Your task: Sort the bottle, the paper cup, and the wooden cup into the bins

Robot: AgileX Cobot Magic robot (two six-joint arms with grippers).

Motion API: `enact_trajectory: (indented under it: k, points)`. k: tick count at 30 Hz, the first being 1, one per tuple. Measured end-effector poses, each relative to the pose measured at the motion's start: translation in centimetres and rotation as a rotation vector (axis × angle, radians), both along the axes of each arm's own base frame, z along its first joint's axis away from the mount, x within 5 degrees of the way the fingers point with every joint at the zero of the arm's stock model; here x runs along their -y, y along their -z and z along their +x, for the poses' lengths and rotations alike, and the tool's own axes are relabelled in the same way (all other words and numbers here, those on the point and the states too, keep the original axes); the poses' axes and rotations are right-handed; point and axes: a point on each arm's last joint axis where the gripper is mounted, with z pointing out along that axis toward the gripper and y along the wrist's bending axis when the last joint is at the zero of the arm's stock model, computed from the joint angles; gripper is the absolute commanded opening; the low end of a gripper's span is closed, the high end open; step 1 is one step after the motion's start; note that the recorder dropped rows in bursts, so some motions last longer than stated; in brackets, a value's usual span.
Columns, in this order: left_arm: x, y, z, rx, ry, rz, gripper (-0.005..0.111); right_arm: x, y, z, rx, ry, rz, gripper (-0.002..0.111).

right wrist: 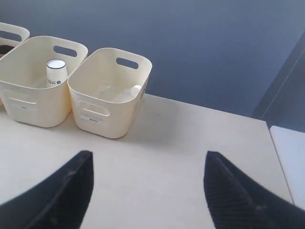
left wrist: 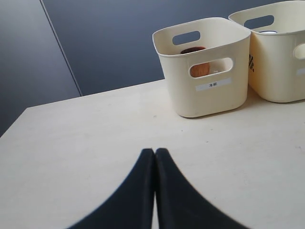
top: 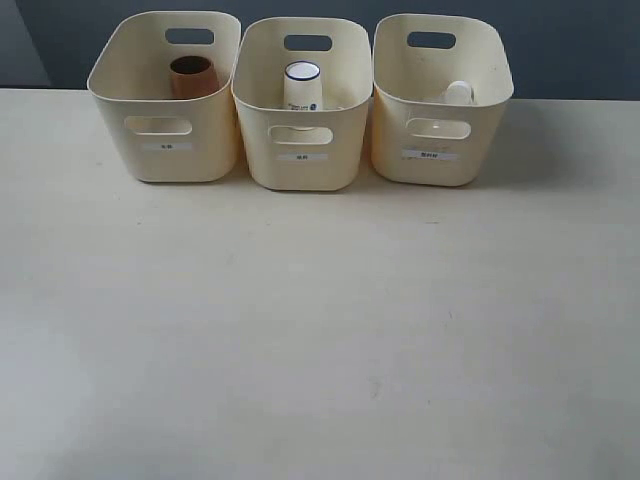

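From outside: wooden cup (top: 193, 77) in the left bin (top: 168, 95), paper cup (top: 302, 86) in the middle bin (top: 303, 102), bottle (top: 456, 94) in the right bin (top: 441, 97), all on the counter (top: 320, 320). Left wrist: my left tool (left wrist: 155, 151) is pinched together, holding nothing. Right wrist: my right tool (right wrist: 148, 162) is spread wide

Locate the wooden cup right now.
The squat dark-brown wooden cup stands upright inside the left cream plastic bin in the exterior view, beside the middle bin that holds the white paper cup.
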Motion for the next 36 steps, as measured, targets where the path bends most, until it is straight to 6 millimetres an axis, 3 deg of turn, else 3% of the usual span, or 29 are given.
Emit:
enact_trajectory:
  k: [6,13,25,36]
  points:
    - [0.0,0.0,0.0,0.0,0.0,0.0,0.0,0.4,4.6,-0.8,-0.005,0.017,0.096,0.064]
    - [0.0,0.0,0.0,0.0,0.0,0.0,0.0,-0.9,9.6,-0.7,-0.071,-0.049,0.217,0.064]
    - [0.0,0.0,0.0,0.0,0.0,0.0,0.0,-2.6,12.9,-0.6,-0.218,-0.12,0.319,0.064]
    - [0.0,0.0,0.0,0.0,0.0,0.0,0.0,-3.0,13.0,-0.8,-0.247,-0.148,0.371,0.064]
